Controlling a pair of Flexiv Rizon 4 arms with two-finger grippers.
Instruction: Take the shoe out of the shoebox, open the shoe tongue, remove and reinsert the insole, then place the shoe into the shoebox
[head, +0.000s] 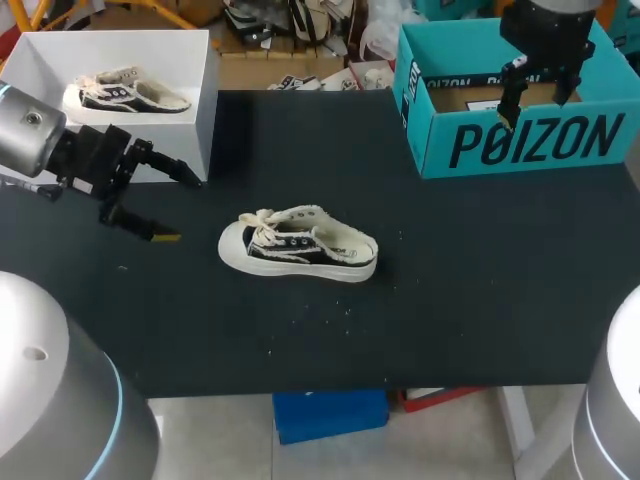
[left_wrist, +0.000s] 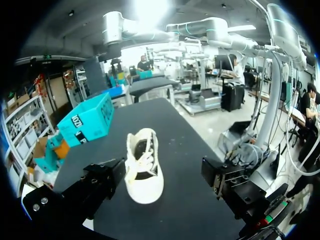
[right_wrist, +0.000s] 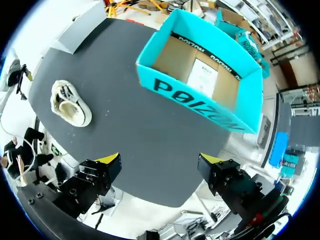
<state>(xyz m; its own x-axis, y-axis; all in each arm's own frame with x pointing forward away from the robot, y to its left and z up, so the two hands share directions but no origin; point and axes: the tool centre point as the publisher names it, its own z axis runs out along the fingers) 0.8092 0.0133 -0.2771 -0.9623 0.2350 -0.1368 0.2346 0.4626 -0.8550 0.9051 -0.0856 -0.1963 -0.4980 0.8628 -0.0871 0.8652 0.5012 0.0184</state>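
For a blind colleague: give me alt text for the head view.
A black-and-cream sneaker sits upright on the black table, toe toward the open left claw, not touching it. The open right claw hangs over the teal shoebox at far right; a white box at far left holds a second sneaker.

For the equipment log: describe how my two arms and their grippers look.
The left arm and right arm are rounded silver-grey tubes; the left shows thin light-blue rings at its joints. The left gripper and right gripper are black and blocky, each with two fingers tipped yellow. Cables loop beside the left gripper's body.
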